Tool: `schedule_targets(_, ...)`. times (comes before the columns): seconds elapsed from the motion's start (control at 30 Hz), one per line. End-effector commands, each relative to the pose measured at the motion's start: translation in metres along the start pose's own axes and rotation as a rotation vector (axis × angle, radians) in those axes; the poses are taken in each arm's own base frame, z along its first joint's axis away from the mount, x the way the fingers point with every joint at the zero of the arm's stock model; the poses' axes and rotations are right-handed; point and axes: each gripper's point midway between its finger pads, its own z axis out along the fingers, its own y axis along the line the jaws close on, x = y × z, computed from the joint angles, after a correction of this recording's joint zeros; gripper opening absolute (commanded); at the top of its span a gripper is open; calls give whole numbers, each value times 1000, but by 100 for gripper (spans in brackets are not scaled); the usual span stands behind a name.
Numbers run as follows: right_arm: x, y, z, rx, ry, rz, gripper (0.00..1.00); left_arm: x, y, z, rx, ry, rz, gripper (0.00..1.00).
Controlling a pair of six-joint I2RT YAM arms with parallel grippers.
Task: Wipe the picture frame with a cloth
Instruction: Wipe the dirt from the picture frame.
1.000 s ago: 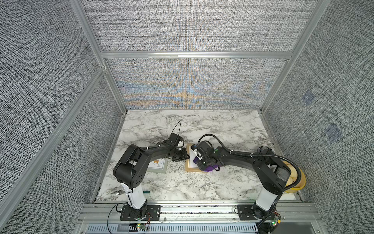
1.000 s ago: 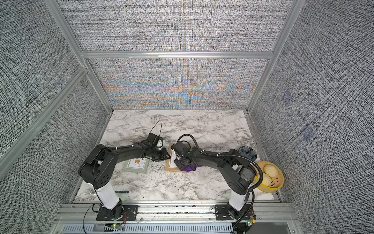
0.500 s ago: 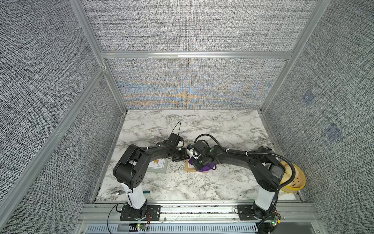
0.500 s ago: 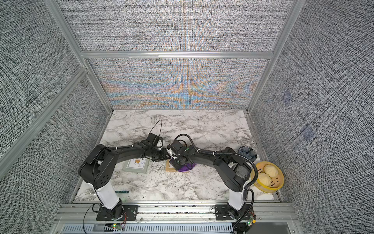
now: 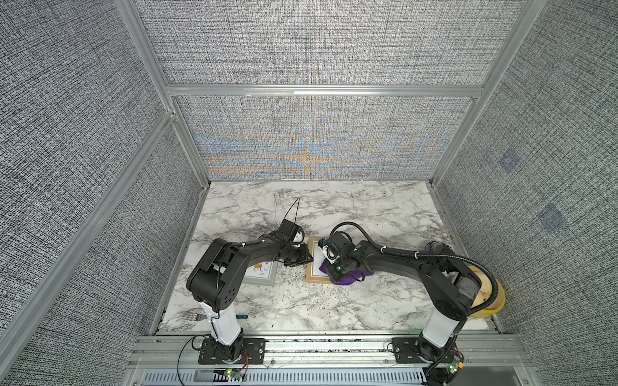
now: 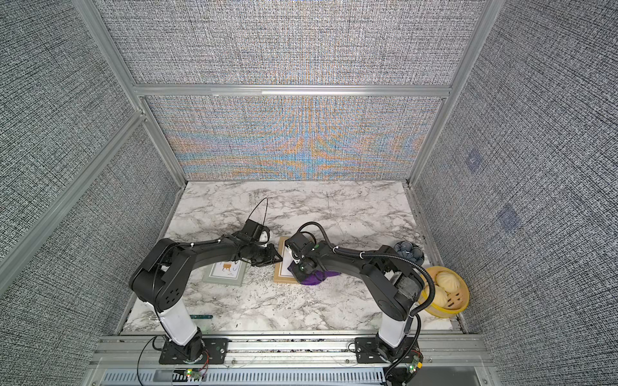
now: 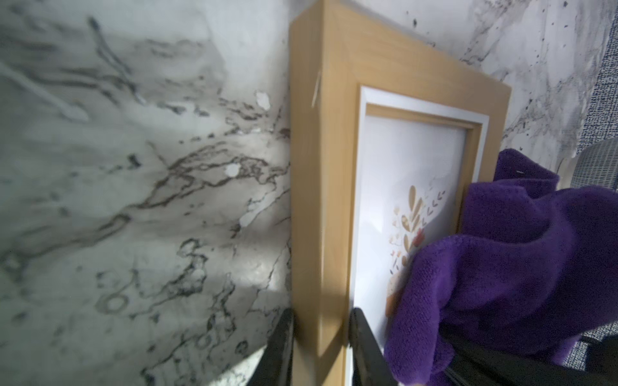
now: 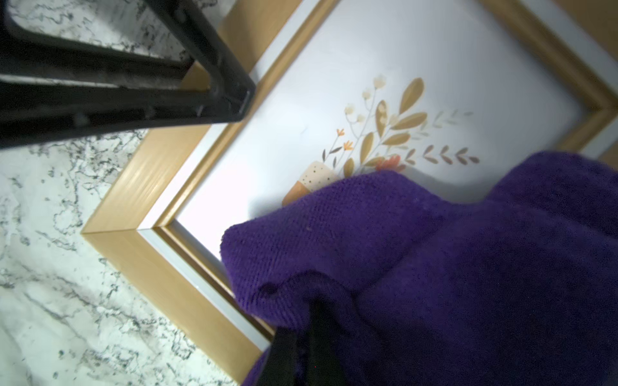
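Observation:
A light wooden picture frame [image 5: 313,272] [image 6: 282,271] with a floral print lies flat on the marble table. My left gripper [image 5: 306,259] [image 7: 321,320] is shut on the frame's left rail [image 7: 321,167], one finger on each side. The deep purple cloth [image 5: 347,278] [image 6: 314,280] [image 8: 434,267] is bunched on the frame's glass, over the print's lower part. My right gripper [image 5: 334,274] [image 8: 311,320] is shut on the cloth, and folds hide its fingertips. In the right wrist view a black finger [image 8: 217,67] of the left gripper crosses the frame's rail.
A second, grey-green picture frame [image 5: 262,274] [image 6: 225,273] lies under my left forearm. A fork [image 5: 192,314] and a teal-handled tool [image 5: 241,316] lie near the left base. A yellow steamer with buns [image 6: 444,294] and a dark blue piece [image 6: 408,252] stand at the right edge.
My right gripper slid the cloth left across the frame's glass, then back to the right. The left gripper kept its hold on the frame's rail.

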Motion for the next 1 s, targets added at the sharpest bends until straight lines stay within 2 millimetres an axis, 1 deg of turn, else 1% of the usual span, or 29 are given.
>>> schedule_targets(0.0,20,11,15,-35,96,36,0,54,77,-2,-341,155,-126,8)
schedule_targets(0.07,10,14,14,-44,51,60,0,55,78,-2,-341,156,-130,8)
schedule_targets(0.13,9,12,10,-36,33,65,0,55,77,-2,-338,158,-129,8)
schedule_targets(0.2,17,4,6,2,51,63,0,55,77,-2,-339,156,-129,8)
schedule_targets(0.27,33,-5,1,34,80,57,0,54,77,-2,-340,155,-129,8)
schedule_targets(0.3,37,-9,-3,48,90,54,0,53,77,-2,-338,153,-128,9)
schedule_targets(0.33,52,-15,-5,70,124,51,0,53,77,-2,-340,154,-128,8)
schedule_targets(0.37,59,-21,-10,91,140,50,0,53,77,-2,-340,151,-128,8)
schedule_targets(0.43,63,-29,-18,118,145,53,0,53,77,-2,-342,151,-126,8)
schedule_targets(0.47,61,-32,-21,133,139,53,0,53,77,-2,-342,151,-127,8)
schedule_targets(0.5,59,-34,-22,139,133,54,0,53,77,-2,-341,149,-126,8)
schedule_targets(0.57,51,-29,-16,113,118,61,0,51,76,-2,-339,146,-126,9)
schedule_targets(0.67,40,-8,5,26,98,71,0,52,76,-1,-338,148,-124,8)
schedule_targets(0.73,37,4,17,-18,88,72,0,52,76,-1,-336,149,-125,8)
schedule_targets(0.77,27,10,19,-35,61,66,0,52,76,0,-335,150,-124,8)
schedule_targets(0.8,14,15,17,-53,24,67,0,53,76,0,-334,153,-124,8)
schedule_targets(0.83,4,19,16,-69,-8,72,0,53,76,0,-331,155,-124,9)
schedule_targets(0.9,-14,15,11,-62,-69,94,0,53,76,1,-328,156,-122,8)
schedule_targets(0.97,-29,-2,4,-15,-118,141,0,54,76,1,-329,159,-118,8)
